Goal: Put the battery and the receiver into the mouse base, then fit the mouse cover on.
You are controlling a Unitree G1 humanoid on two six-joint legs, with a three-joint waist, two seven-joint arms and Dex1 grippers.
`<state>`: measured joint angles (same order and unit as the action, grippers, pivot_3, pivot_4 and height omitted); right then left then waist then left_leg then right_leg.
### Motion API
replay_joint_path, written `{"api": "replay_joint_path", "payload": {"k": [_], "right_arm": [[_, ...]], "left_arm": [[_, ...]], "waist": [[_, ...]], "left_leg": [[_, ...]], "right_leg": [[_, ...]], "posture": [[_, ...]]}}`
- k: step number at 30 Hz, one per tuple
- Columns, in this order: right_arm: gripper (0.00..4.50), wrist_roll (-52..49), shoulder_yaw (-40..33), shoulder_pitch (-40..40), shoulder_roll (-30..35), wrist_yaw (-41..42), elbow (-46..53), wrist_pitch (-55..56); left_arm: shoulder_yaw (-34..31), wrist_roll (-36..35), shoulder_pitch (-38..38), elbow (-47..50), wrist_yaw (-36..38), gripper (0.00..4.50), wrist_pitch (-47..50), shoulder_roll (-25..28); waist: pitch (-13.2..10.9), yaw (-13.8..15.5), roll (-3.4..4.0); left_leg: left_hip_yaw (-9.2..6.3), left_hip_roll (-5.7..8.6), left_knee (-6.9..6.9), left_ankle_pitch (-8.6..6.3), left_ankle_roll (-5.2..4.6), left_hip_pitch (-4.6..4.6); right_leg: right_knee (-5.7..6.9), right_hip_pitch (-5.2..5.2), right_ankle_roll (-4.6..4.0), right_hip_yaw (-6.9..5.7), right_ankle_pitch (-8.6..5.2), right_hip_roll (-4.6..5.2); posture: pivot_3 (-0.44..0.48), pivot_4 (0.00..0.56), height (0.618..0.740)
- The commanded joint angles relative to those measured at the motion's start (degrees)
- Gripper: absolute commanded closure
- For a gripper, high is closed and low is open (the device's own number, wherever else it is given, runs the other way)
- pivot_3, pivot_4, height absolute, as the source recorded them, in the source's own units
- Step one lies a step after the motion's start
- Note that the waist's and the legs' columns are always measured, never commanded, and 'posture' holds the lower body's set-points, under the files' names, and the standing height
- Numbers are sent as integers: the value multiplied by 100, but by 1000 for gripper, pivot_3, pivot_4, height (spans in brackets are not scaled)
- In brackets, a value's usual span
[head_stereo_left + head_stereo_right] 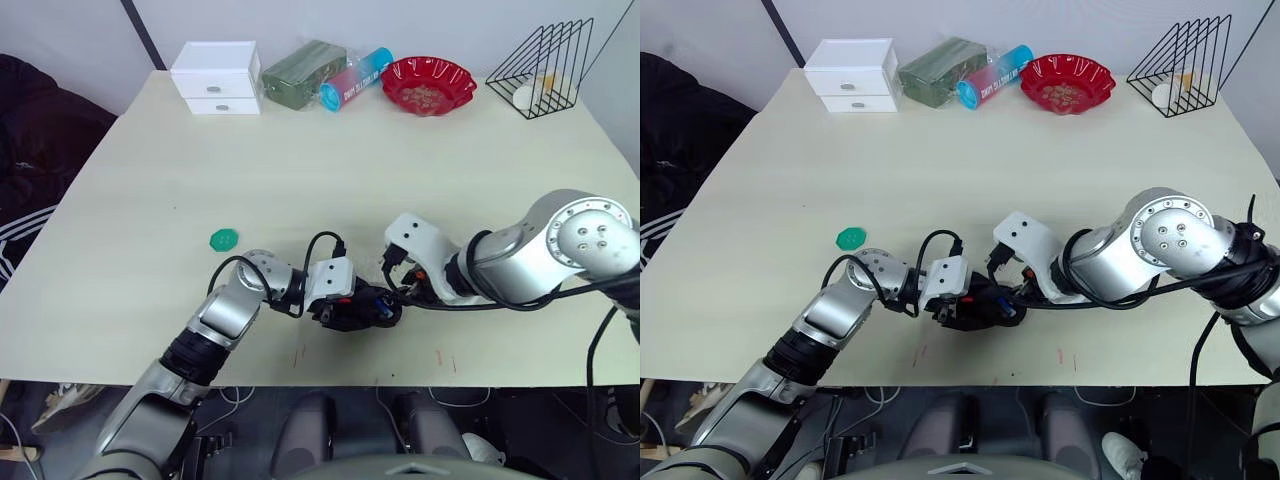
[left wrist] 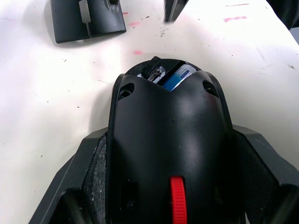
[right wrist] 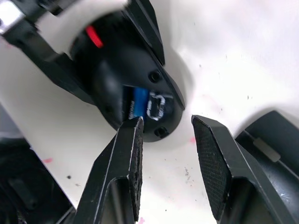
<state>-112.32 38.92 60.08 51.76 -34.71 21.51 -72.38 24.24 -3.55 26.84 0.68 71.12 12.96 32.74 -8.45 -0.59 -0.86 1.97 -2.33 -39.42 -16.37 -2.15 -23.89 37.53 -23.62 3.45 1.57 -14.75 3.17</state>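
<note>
Down at the lower middle of the head view, near the table's [image 1: 150, 200] front edge, the mouse base [image 1: 358, 306] sat between the two grippers: the left gripper [image 1: 345, 303] came in from the frame's left and had it clamped between its fingers, the right gripper [image 1: 395, 293] sat just right of it with its fingers spread apart. A battery [image 2: 178, 77] lay inside the base, at the end nearest the right gripper. The mouse cover [image 2: 88, 19] lay on the table just past that end. A small disc [image 1: 223, 239] sat left of the base. Along the top edge, left to right: drawer box [image 1: 216, 76], pouch [image 1: 305, 73], tube [image 1: 355, 78], bowl [image 1: 428, 84], wire rack [image 1: 545, 70].
</note>
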Motion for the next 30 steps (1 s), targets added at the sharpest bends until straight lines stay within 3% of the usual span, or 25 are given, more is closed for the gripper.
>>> {"api": "replay_joint_path", "payload": {"k": [1, 9, 13, 17, 24, 26, 30], "right_arm": [[2777, 90, -675, -309, 314, 312, 431, 236], [2777, 1728, -2155, -2202, 735, 1856, 1475, 839], [2777, 3216, -2761, -3357, 592, 2870, 1939, 1624], [2777, 4843, -2917, -4297, 374, 3918, 2243, 2610], [2777, 6587, -3042, -5550, -342, 5125, 2173, 4153], [3658, 6940, -2980, -5742, -494, 5503, 2042, 4468], [4404, 7596, -2670, -5975, -710, 6050, 1561, 4896]], "left_arm": [[189, 231, -110, -158, -54, 1558, 125, 59], [157, 218, -28, -194, -15, 1558, 153, 87], [152, 213, 6, -212, -13, 1558, 171, 86], [147, 205, 12, -208, 13, 1558, 177, 114], [122, 175, 18, -164, 35, 1558, 240, 155], [110, 167, 13, -154, 40, 1558, 246, 173], [116, 166, 23, -127, 41, 1558, 274, 188]], "waist": [[0, 8, -1], [0, 20, -2], [0, 32, -2], [0, 31, -2], [0, 33, -7], [0, 32, -7], [0, 22, -11]], "left_leg": [[0, 0, 0, 0, 0, -2], [-10, 0, 9, 0, 1, -5], [-11, 3, 9, 1, 1, -5], [-11, 6, 8, 1, 1, -2], [-12, 16, 3, 2, 4, 4], [-10, 17, 2, 3, 4, 7], [-12, 16, -4, 6, 10, 18]], "right_leg": [[-3, 1, 0, -1, 0, 0], [-15, 5, 8, -9, 4, -2], [-20, 7, 9, -10, 4, -6], [-15, 7, 12, -7, 5, -15], [-7, 10, 12, 1, 4, -36], [0, 10, 12, 4, 4, -38], [12, 15, 9, 7, 2, -45]], "posture": [[0, 150, 740], [0, 150, 740], [0, 150, 740], [0, 150, 740], [0, 150, 740], [0, 150, 740], [0, 150, 740]]}}
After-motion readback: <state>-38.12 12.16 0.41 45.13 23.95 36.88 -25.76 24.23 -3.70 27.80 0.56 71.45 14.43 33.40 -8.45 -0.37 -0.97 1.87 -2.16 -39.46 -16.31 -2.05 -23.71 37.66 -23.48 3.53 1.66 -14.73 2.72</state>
